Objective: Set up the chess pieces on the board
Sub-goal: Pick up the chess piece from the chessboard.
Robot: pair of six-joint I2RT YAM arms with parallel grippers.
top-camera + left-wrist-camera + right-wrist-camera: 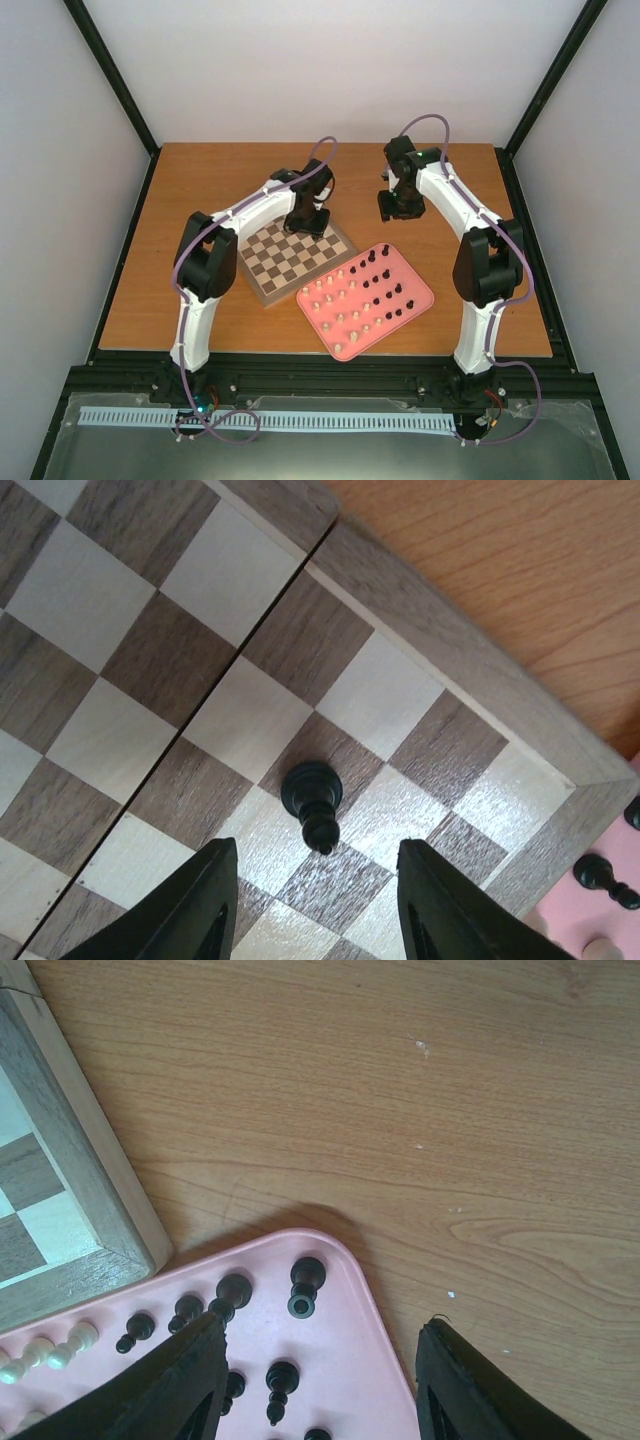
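The board (pixel 280 262) lies mid-table, with my left gripper (pixel 306 222) low over its far corner. In the left wrist view one dark chess piece (pixel 312 798) stands upright on a dark square of the board (pixel 80 590), near its border. It is just beyond my left gripper (pixel 318 885), which is open around nothing. The other chess pieces, dark (pixel 385 280) and cream (pixel 335 300), stand on the pink tray (pixel 425 298). My right gripper (pixel 320 1380) hangs open over bare table just beyond the tray's far corner (pixel 350 1360), touching nothing.
The pink tray sits against the board's right side, and its edge (pixel 570 920) with dark pieces (pixel 605 878) shows beside the board's border. Bare wooden table (pixel 400 1090) lies beyond the tray and the board's corner (pixel 70 1210). White walls surround the table.
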